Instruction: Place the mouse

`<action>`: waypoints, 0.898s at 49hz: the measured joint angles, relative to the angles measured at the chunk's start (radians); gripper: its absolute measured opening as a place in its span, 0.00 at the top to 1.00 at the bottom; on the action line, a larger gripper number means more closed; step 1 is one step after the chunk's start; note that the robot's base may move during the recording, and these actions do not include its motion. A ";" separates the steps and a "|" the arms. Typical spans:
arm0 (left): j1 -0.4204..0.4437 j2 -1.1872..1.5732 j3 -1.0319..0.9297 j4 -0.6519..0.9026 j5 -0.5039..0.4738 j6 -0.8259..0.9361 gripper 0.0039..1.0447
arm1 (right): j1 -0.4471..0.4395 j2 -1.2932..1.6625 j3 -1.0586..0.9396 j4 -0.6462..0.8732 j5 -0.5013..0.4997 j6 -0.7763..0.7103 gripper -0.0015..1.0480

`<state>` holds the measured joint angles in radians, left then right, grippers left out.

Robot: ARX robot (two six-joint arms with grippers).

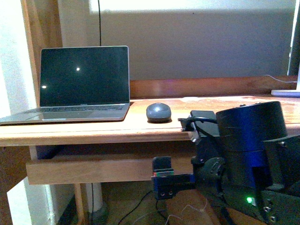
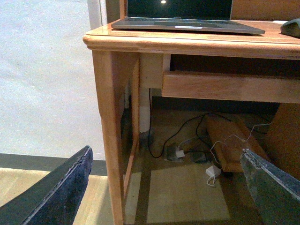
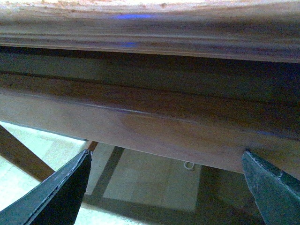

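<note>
Right arm [image 1: 253, 154] partly cropped, mouse [image 1: 159, 112] unobstructed beside laptop [image 1: 79, 84].

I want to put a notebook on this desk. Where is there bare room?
Bare wood shows on the desk in front of the mouse, and in the strip between mouse and laptop. The far right corner holds a pale flat thing; the right arm blocks the near right.

Open laptop [image 1: 84, 84] with dark screen, standing at the left of the wooden surface [image 1: 140, 129]. Cables [image 2: 187, 140] and a small white adapter [image 2: 213, 171] lying on the floor beneath.
</note>
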<state>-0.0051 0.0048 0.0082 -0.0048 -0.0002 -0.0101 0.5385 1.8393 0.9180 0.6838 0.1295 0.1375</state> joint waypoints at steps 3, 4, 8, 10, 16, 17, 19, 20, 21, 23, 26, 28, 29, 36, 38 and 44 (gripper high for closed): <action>0.000 0.000 0.000 0.000 0.000 0.000 0.07 | -0.023 -0.051 -0.044 -0.006 0.021 0.022 0.07; 0.000 0.000 0.000 0.000 0.000 0.000 0.07 | -0.032 -0.072 -0.059 -0.014 0.029 0.035 0.07; 0.000 0.000 0.000 0.000 0.000 0.000 0.07 | -0.076 -0.188 -0.132 -0.068 0.055 0.101 0.07; 0.000 0.000 0.000 0.000 0.000 0.000 0.07 | -0.090 -0.231 -0.160 -0.083 0.058 0.127 0.07; 0.000 0.000 0.000 0.000 0.000 0.000 0.07 | -0.152 -0.430 -0.305 -0.141 0.040 0.208 0.07; 0.000 0.000 0.000 0.000 0.000 0.000 0.07 | -0.162 -0.464 -0.330 -0.151 0.032 0.218 0.07; 0.000 0.000 0.000 0.000 0.000 0.000 0.07 | -0.180 -0.533 -0.377 -0.173 0.023 0.234 0.07; 0.000 0.000 0.000 0.000 0.000 0.000 0.07 | -0.188 -0.568 -0.401 -0.185 0.014 0.241 0.07; 0.000 0.000 0.000 0.000 0.000 0.000 0.07 | -0.196 -0.605 -0.425 -0.196 0.008 0.248 0.07; 0.000 0.000 0.000 0.000 0.000 0.000 0.07 | -0.210 -0.683 -0.471 -0.219 -0.004 0.259 0.07; 0.000 0.000 0.000 0.000 0.000 0.000 0.07 | -0.225 -0.826 -0.544 -0.259 -0.015 0.262 0.07; 0.000 0.000 0.000 0.000 0.000 0.000 0.07 | -0.230 -0.909 -0.579 -0.292 -0.024 0.264 0.07; 0.000 0.000 0.000 0.000 0.000 0.000 0.07 | -0.232 -0.953 -0.596 -0.312 -0.030 0.268 0.07; 0.000 0.000 0.000 0.000 0.000 0.000 0.07 | -0.195 -1.275 -0.702 -0.520 -0.016 0.278 0.07; 0.000 0.000 0.000 0.000 0.000 0.000 0.07 | -0.169 -1.368 -0.725 -0.592 -0.001 0.266 0.07; 0.000 0.000 0.000 0.000 0.000 0.000 0.07 | -0.148 -1.575 -0.749 -0.743 0.013 0.263 0.07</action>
<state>-0.0051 0.0048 0.0082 -0.0048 -0.0002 -0.0101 0.3908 0.2642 0.1692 -0.0593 0.1425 0.4004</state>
